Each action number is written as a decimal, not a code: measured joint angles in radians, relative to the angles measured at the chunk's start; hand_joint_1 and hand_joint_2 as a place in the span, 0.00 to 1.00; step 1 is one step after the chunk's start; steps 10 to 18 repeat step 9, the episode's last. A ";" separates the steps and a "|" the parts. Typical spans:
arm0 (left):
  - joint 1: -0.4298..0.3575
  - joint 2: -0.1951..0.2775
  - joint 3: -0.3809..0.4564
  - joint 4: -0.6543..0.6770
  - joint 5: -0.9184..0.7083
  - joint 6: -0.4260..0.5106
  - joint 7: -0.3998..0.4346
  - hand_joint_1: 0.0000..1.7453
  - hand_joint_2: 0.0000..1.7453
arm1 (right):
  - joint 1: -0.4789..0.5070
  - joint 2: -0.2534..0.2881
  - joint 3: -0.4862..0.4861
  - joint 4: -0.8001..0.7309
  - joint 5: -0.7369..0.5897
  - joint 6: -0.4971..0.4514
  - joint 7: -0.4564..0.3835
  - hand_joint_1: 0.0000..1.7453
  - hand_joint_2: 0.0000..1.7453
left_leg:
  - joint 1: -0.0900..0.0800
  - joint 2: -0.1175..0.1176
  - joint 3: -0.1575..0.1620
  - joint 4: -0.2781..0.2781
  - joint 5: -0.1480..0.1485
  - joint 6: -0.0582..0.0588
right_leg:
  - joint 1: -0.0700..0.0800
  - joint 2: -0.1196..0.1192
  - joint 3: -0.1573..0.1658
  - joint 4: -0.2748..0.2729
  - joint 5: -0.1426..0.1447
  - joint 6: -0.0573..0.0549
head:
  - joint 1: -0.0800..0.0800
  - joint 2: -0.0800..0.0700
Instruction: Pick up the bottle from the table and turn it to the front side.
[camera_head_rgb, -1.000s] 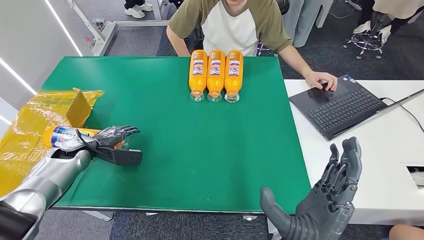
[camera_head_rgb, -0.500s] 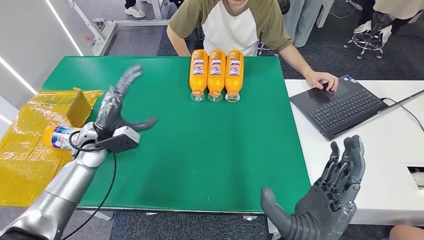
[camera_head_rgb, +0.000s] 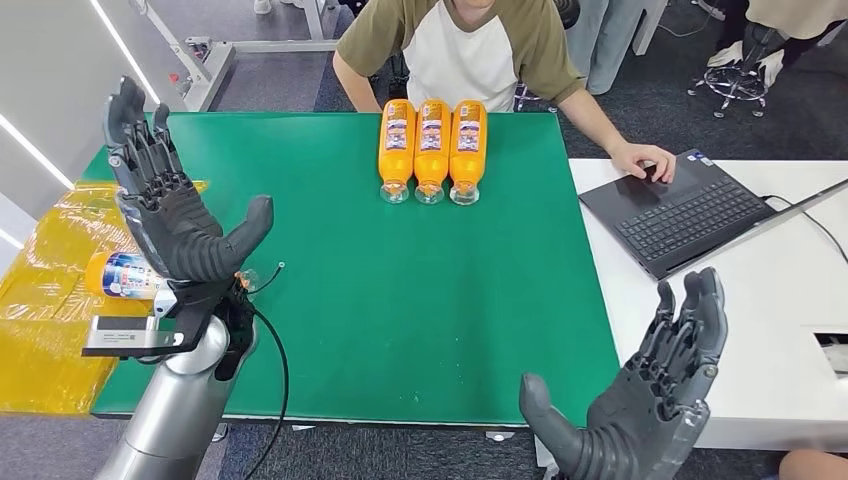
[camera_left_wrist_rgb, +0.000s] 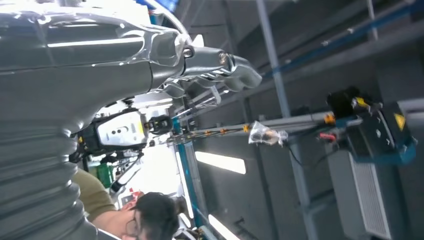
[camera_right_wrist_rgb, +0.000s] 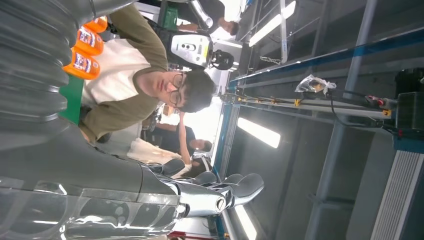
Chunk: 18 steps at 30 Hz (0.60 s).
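Bottle (camera_head_rgb: 122, 274) lies on its side just behind the raised, empty, spread left robot hand (camera_head_rgb: 172, 215)

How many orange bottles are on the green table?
4. Three bottles lie side by side at the far edge, in front of the person. A fourth bottle lies at the near left edge, partly behind the robot's raised left hand. More may be hidden.

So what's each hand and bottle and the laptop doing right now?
Left hand: raised, open, holding nothing.
Right hand: raised, open, empty.
Bottle: lying on the yellow sheet.
Three bottles: lying side by side.
Laptop: open, person's hand on it.
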 joint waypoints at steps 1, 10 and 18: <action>0.006 -0.007 0.000 -0.012 0.003 0.003 0.000 0.00 1.00 | 0.000 0.000 0.000 0.000 0.000 0.000 0.001 0.00 1.00 | 0.000 0.000 0.000 0.000 0.000 0.000 | 0.000 0.000 0.000 0.000 0.000 0.000 | 0.000 0.000; 0.019 -0.028 0.000 -0.054 0.042 -0.006 0.001 0.00 1.00 | -0.001 0.000 0.001 0.000 0.000 0.000 0.004 0.00 1.00 | 0.000 0.000 0.000 0.000 0.000 0.000 | 0.000 0.000 0.000 0.000 0.000 0.000 | 0.000 0.000; 0.019 -0.028 0.000 -0.054 0.042 -0.006 0.001 0.00 1.00 | -0.001 0.000 0.001 0.000 0.000 0.000 0.004 0.00 1.00 | 0.000 0.000 0.000 0.000 0.000 0.000 | 0.000 0.000 0.000 0.000 0.000 0.000 | 0.000 0.000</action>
